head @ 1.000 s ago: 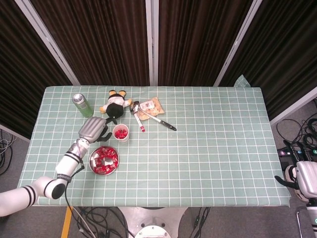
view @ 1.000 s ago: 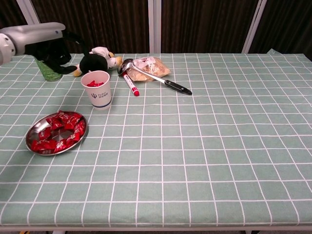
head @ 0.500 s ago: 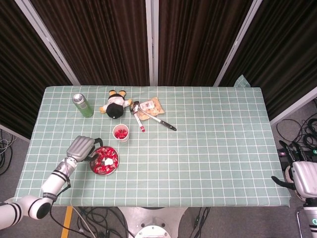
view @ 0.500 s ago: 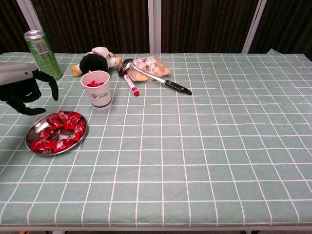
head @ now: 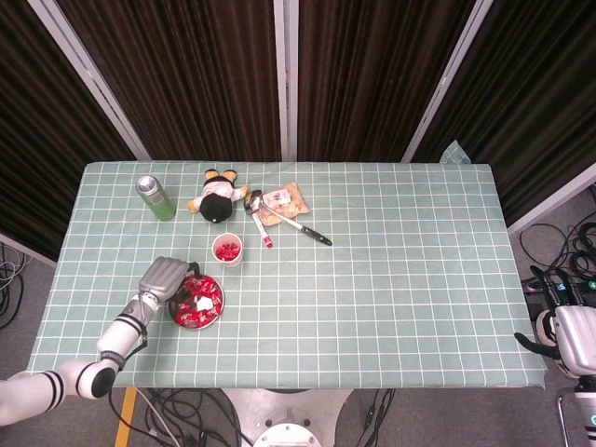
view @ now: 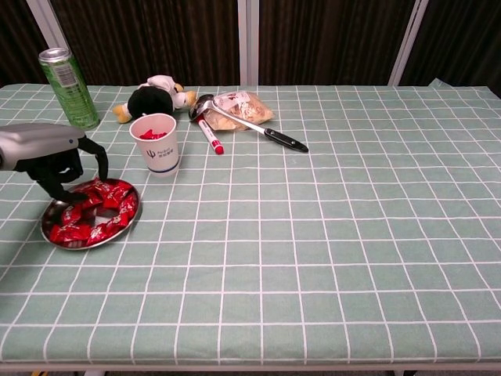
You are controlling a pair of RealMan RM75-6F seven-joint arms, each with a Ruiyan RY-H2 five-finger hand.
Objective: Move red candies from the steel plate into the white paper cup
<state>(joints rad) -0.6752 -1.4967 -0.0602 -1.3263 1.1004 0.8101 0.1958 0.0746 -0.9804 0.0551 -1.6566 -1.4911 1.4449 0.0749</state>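
My left hand (view: pixel 55 160) is over the far-left rim of the steel plate (view: pixel 48 215), fingers curled downward with the tips dipping toward the pile of red candies (view: pixel 94 211); from the chest view I can't tell whether a wrapper is already pinched, since the fingertips are dark against the candy. The plate sits near the left front of the counter (view: pixel 329 235), and the white paper cup (view: pixel 155 142) stands just beyond it, a little to the right, with some red already showing inside. For this step I want to settle on one candy at the near edge of the heap, not rake through the middle, and close thumb against finger on the wrapper body, not a twisted end that could slip. The plate is light and shiny, so I judge that pressing sideways could skate it; I'll push straight down, then lift straight up. The cup is close, so the carry should be short: rise clear of the rim, drift over the cup mouth, then let go low so nothing bounces out or tips it. My right hand (head: pixel 570 337) is parked off the counter's right edge, and I cannot make out how its fingers lie.
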